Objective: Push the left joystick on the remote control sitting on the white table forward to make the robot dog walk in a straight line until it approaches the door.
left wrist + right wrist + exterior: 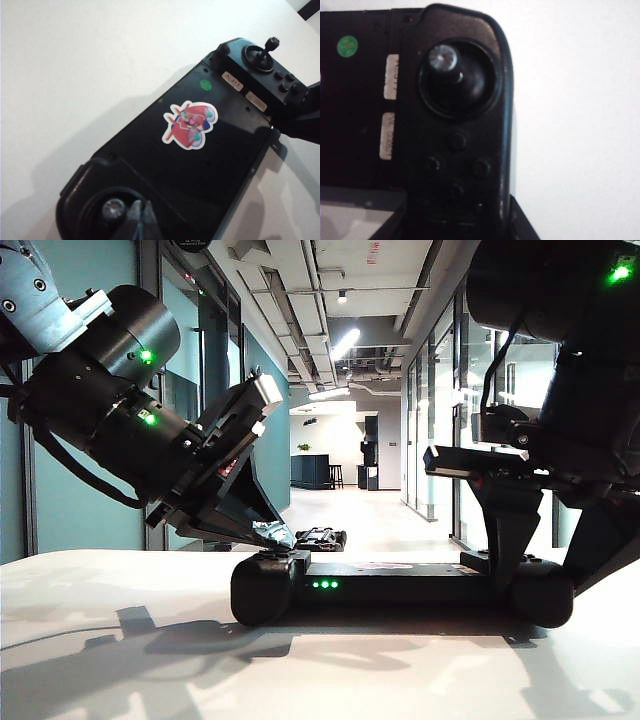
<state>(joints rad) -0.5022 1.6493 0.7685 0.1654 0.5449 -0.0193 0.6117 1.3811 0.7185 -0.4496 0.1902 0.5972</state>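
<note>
remote control (400, 585) lies flat on the white table (130, 660), long axis across the exterior view, green leds facing the cam. that layout makes sense: each arm gets one end of it.

left gripper (275, 533) comes down at a slant onto the controller's left end, tips right at the left joystick (114, 209). in the left wrist view the two fingertips (142, 220) sit pressed together w/ no real gap, just beside the stick's knob, touching or nearly so, can't tell which. prob closed so the pair acts as one blunt poker for pushing the stick fwd, not pinching it.

right gripper (505, 555) stands over the other end, by the right-hand stick (443, 57). looks like a brace so the controller doesn't slide when the left stick gets shoved. only dark finger edges show at the frame border in the right wrist view; whether its claw clamps the casing or just rests there, can't tell.

robot dog (320, 537) is a small dark shape low on the corridor floor beyond the table edge, just behind the left tips; legs and heading unreadable. door it should reach: not clear which one, corridor's far end is bright and small.

sticker (190, 125) and labels on the controller face are blurred, text unreadable.
</note>
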